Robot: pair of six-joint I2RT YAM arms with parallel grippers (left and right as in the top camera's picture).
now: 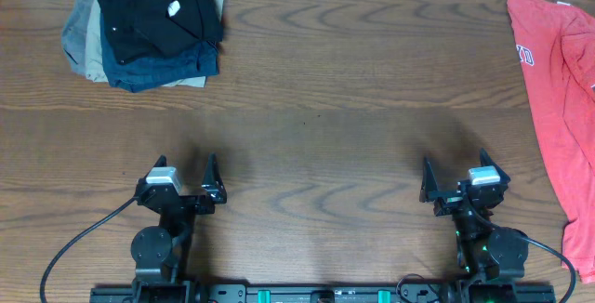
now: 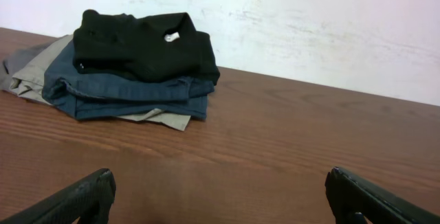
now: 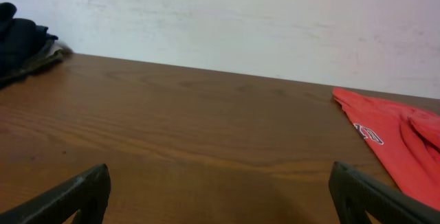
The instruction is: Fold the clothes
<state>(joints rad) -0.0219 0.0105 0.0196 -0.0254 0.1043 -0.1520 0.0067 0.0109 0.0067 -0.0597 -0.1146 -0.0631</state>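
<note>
- Step in hand: the fold itself looks finished to me. The black T-shirt [image 1: 153, 15] lies as a compact bundle with a white logo mark [image 1: 174, 7] facing up, and neither arm is on it.
- Shirt's place: well ahead of the left tool [image 1: 186, 162] and slightly to its left, by the far edge of the counter [image 1: 316, 108]. From the right tool [image 1: 455, 160] it sits far off to the left and ahead.
- Left tool: jaws spread wide with nothing between them, well above the counter's near side.
- Right tool: the same, wide apart and empty.
- Under the shirt: a stack, with a dark blue garment [image 1: 158, 61] directly beneath it. A tan garment [image 2: 158, 117] pokes out lower down, and a grey garment [image 2: 17, 69] shows on the side farthest left of the left tool.
- Red T-shirt [image 1: 553, 80]: ahead and to the right of the right tool, lying loose and unfolded, well apart from the stack.
- Next move, as I judge it: little is left for the black shirt. Any tidying would call for a long forward reach by the left tool and a light pinch on thin fabric, without dragging the stack beneath.
- Containers: none in view, neither bin nor basket; the stack alone carries anything.
</note>
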